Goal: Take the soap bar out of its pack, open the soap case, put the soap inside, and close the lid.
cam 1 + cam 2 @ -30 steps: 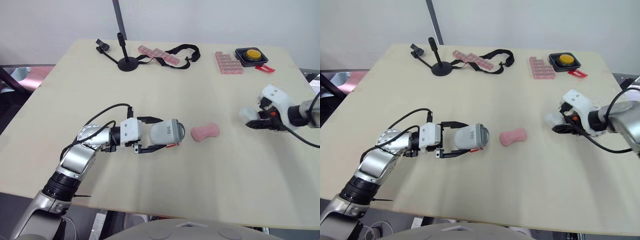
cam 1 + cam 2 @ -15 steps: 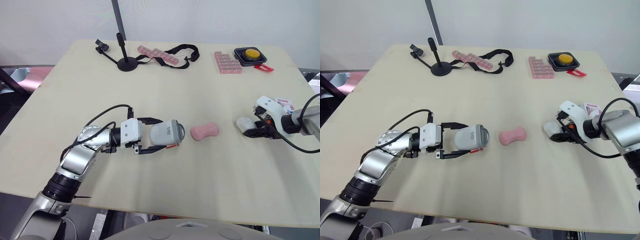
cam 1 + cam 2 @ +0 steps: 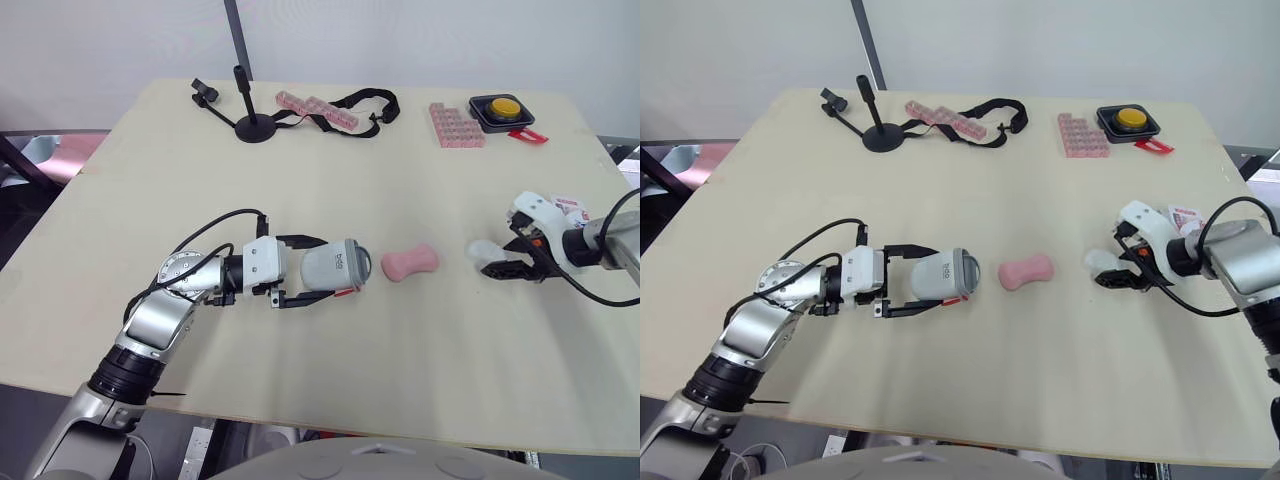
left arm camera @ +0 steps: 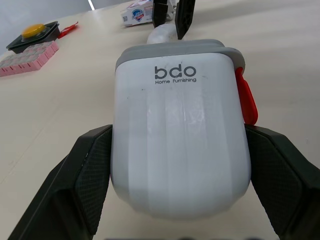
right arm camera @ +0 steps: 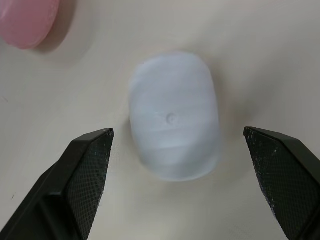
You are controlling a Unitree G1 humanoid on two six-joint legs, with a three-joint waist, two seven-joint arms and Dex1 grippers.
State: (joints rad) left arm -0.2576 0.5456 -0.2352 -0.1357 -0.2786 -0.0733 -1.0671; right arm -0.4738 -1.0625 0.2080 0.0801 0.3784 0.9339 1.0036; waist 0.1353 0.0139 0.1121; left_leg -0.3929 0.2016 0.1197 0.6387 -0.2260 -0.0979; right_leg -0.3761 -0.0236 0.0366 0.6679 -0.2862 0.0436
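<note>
While a pink waisted object (image 3: 410,263) lies near the centre of the table (image 3: 300,150), the left gripper (image 3: 315,270) clamps the soap case (image 3: 335,268), lid (image 3: 353,263) apparently on. The right gripper (image 3: 505,258), fingers spread, straddles the unpacked white oval soap bar; opening, loading and closing remain.

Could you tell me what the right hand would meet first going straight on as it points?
Probably the translucent white oval soap bar just ahead of the right hand; a pink waisted object lies beyond.

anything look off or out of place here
Mildly odd: the soap case lies on its side in the left gripper, and the loose white oval soap bar sits apart on the table inside the open right gripper. Nothing spilled or damaged.
</note>
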